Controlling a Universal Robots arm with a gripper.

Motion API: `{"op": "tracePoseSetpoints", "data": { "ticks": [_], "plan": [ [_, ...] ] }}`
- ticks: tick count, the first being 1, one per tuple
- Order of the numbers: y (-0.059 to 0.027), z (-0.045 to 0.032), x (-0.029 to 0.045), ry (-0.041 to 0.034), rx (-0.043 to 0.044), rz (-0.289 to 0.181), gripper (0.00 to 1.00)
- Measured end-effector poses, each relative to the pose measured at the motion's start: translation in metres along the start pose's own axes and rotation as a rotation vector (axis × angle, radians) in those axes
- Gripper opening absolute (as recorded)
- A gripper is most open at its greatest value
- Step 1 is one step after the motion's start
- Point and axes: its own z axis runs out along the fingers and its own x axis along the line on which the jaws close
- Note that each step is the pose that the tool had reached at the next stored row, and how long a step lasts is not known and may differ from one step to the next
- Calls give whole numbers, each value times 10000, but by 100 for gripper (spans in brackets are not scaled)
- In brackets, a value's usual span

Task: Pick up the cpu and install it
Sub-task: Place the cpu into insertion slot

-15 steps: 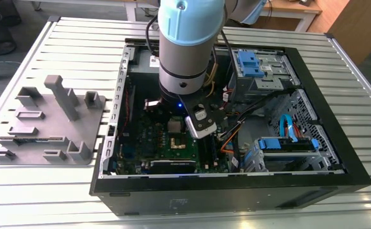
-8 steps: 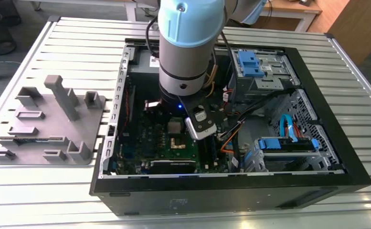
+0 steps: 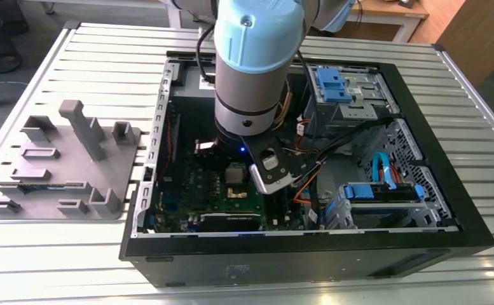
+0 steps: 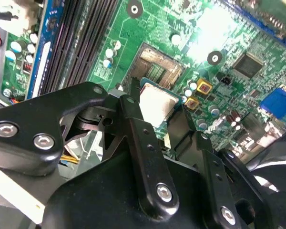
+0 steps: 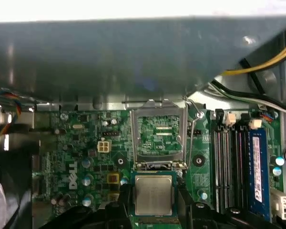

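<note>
First wrist view, tool pinching cpu, socket just beyond, memory slots alongside.

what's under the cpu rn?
The cpu is clamped between the fingers over the green motherboard. In the first wrist view, the open socket lies just past its edge. Whatever lies directly beneath is covered by the cpu itself.
</note>
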Motion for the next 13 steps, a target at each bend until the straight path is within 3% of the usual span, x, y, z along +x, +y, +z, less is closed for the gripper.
{"op": "tracePoseSetpoints", "data": {
  "ticks": [9, 13],
  "plan": [
    [-132, 29, -44, -1, -1, -1, 47],
    [-149, 54, -44, 0, -1, 1, 47]
  ]
}}
